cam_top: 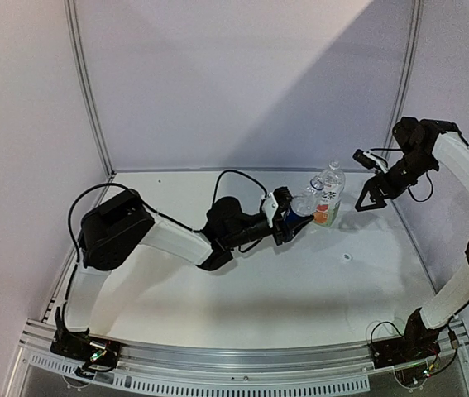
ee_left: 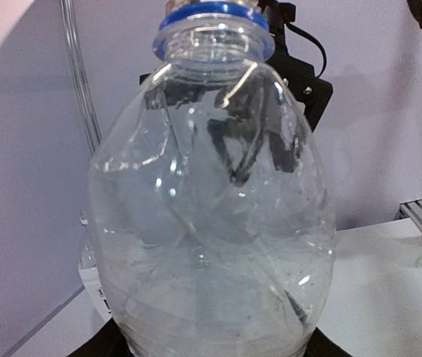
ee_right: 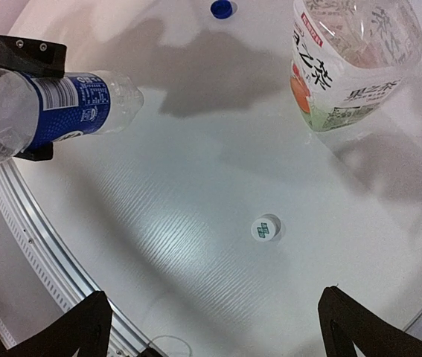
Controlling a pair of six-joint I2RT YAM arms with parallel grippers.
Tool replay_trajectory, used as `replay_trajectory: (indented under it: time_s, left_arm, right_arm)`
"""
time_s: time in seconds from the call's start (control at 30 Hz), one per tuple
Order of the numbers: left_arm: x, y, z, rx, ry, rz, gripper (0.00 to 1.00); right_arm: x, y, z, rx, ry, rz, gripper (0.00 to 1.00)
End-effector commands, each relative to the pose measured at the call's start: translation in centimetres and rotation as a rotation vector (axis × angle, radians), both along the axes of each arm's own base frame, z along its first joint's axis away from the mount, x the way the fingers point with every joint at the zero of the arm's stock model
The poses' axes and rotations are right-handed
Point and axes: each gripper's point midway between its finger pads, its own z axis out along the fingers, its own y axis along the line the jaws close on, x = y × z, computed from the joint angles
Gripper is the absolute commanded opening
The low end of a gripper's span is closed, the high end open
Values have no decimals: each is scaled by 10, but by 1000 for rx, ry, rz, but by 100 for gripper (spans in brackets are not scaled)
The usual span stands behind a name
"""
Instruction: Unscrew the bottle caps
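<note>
My left gripper (cam_top: pixel 289 218) is shut on the slim clear bottle with the blue Pepsi label (cam_top: pixel 303 203) and holds it tilted above the table. In the left wrist view this bottle (ee_left: pixel 211 223) fills the frame, a blue ring (ee_left: pixel 214 22) round its neck. The wider bottle with the green-white-orange label (cam_top: pixel 330 192) (ee_right: pixel 352 67) stands upright just right of it. A blue cap (ee_right: pixel 222 9) and a white cap (ee_right: pixel 265 228) (cam_top: pixel 348 257) lie loose on the table. My right gripper (cam_top: pixel 367 198) (ee_right: pixel 218 327) hangs open and empty above the table, right of the wider bottle.
The white table (cam_top: pixel 242 281) has a metal rail along its near edge (cam_top: pixel 242 364) and grey walls with upright poles (cam_top: pixel 85 83) behind. My right arm (ee_left: pixel 304 82) shows dark behind the held bottle.
</note>
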Motion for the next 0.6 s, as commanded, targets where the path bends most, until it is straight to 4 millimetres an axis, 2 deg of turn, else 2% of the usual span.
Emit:
replay_trajectory:
  time_s: [0.0, 0.2, 0.57]
  left_arm:
    - [-16, -2, 8, -140, 52, -43, 57]
    - [-31, -10, -26, -106, 203, -127, 58]
    - [-35, -17, -73, -42, 184, -140, 58]
  right_arm:
    - [-48, -9, -12, -51, 210, -11, 99]
    - [-44, -6, -14, -34, 218, -11, 99]
    - [-44, -5, -17, -26, 227, -17, 99]
